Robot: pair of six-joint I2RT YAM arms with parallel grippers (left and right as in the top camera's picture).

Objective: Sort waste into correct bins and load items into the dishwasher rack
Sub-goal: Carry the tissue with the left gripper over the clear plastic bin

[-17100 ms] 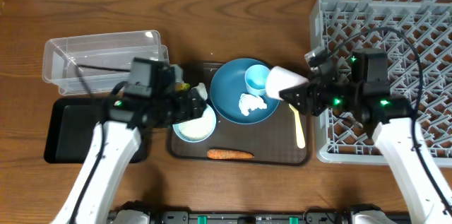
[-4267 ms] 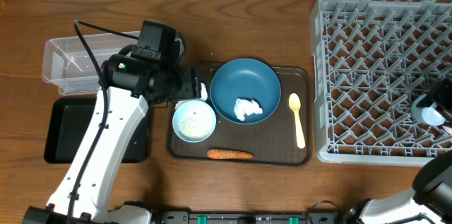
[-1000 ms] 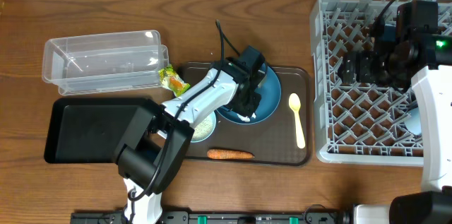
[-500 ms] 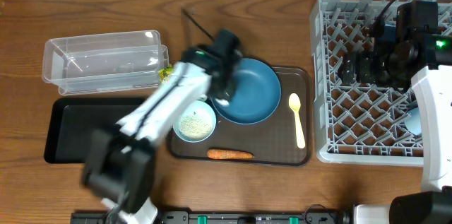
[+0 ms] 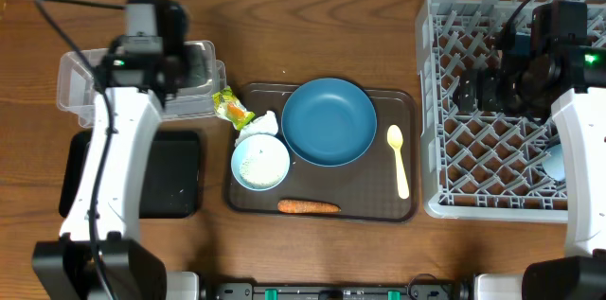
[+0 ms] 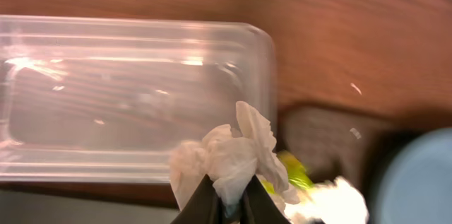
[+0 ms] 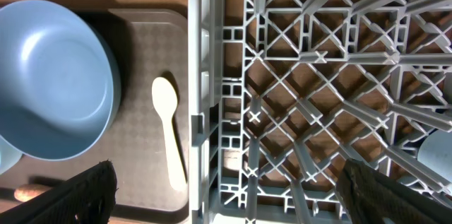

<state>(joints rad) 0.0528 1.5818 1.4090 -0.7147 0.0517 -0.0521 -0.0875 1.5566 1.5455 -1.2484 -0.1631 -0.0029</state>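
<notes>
The crumpled white tissue (image 6: 229, 155) is pinched by its lower edge in my left gripper (image 6: 226, 201), jaws clamped tight, high over a corner of the clear tub (image 6: 134, 97). Released here, I judge it could drop outside the wall beside the snack wrapper (image 6: 292, 173), or cling to a finger. My right gripper (image 7: 226, 196) hangs splayed over the dishwasher rack (image 7: 318, 75), holding nothing.

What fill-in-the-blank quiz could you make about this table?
The left hand pinches a white ____.
The spoon lies on the brown ____.
The orange ____ lies in front of the plate.
Missing words: tissue; tray; carrot.
</notes>
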